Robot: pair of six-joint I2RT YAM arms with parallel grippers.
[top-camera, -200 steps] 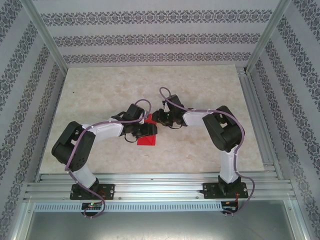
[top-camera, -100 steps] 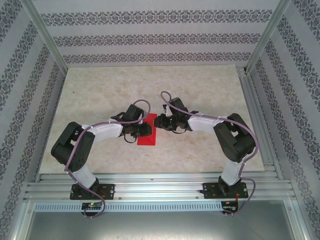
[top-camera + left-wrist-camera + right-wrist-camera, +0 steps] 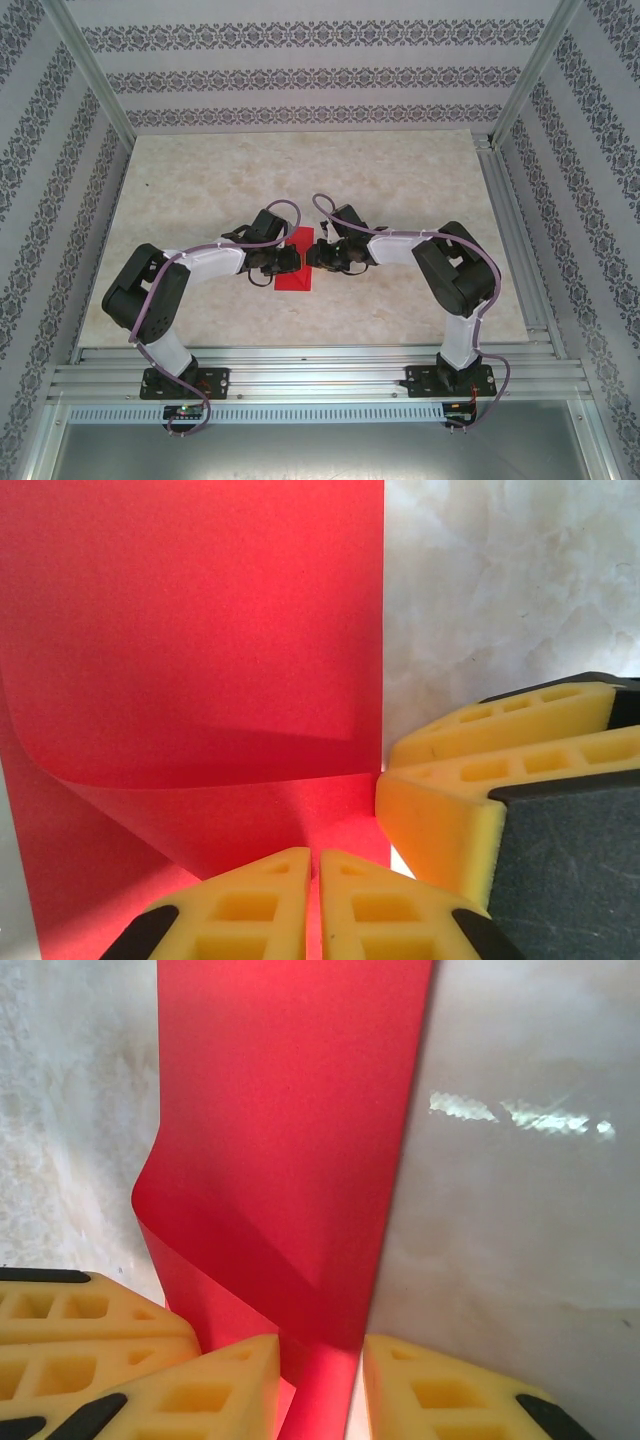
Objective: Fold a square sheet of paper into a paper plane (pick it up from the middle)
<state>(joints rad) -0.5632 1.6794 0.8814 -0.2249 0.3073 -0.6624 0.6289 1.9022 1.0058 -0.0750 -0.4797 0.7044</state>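
Task item: the square sheet of paper [image 3: 293, 279] [image 3: 200, 630] [image 3: 290, 1110] lies near the middle of the table [image 3: 200, 180], one red flap curling up off the flat part.
Left arm: the left gripper [image 3: 288, 259] [image 3: 315, 858] reaches in from the sheet's 9 o'clock, its jaws closed to a hairline and pinching the raised flap.
Right arm: the right gripper [image 3: 313, 255] [image 3: 322, 1345] reaches in from 3 o'clock, just beside the other. Its jaws are slightly apart, with a ridge of paper in the gap. I cannot tell whether the pads press it.
Surface: pale and marbled.
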